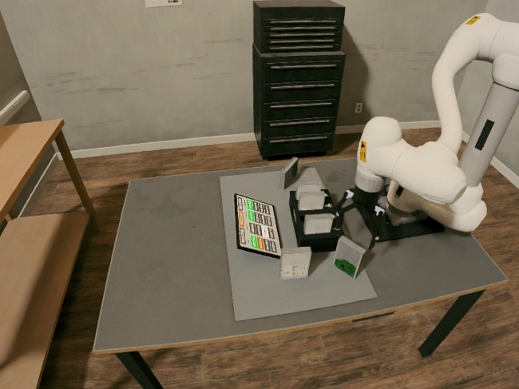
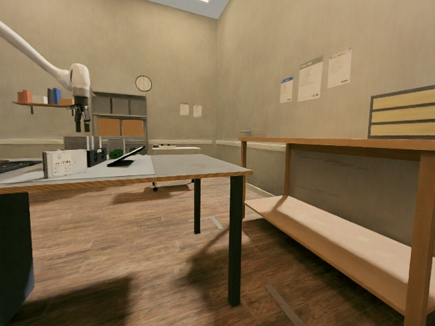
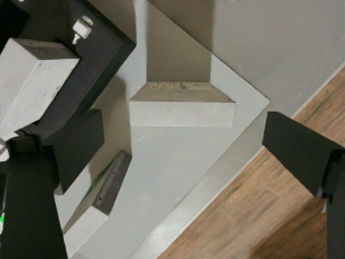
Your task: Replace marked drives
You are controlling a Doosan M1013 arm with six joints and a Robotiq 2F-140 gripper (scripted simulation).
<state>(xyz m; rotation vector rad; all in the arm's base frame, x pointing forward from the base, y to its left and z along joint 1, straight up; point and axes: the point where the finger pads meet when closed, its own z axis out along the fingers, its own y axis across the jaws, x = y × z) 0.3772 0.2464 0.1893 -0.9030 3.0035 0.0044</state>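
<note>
- I think the step in hand is to fetch a drive: the gripper [image 1: 355, 230] [image 2: 82, 127] [image 3: 183, 127] hangs above the mat [image 1: 303, 298] [image 2: 143, 166] [image 3: 170, 154], its fingers wide apart, and it has hold of nothing.
- The right front drive [image 1: 350, 257] [image 3: 181, 114] stands on the mat, in the upper middle of the wrist frame, between the fingers in that view but below them.
- The dock [image 1: 318, 244] [image 2: 97, 156] [image 3: 107, 45] is right of centre in the top view; a gap shows between its drives, so one bay is probably open.
- The left front drive [image 1: 295, 263] [image 3: 95, 214] and the rear drive [image 1: 288, 173] [image 2: 65, 163] also stand on the mat. Which are spares, I cannot tell.
- If the right front drive is a spare, the next move calls for straight lowering, then closing on its two ends without touching its neighbour.
- The top view shows the screen [image 1: 258, 224] [image 2: 126, 155] with green and orange marks, its writing too small; the exterior view shows only its thin side, but makes the gripper's height plain.
</note>
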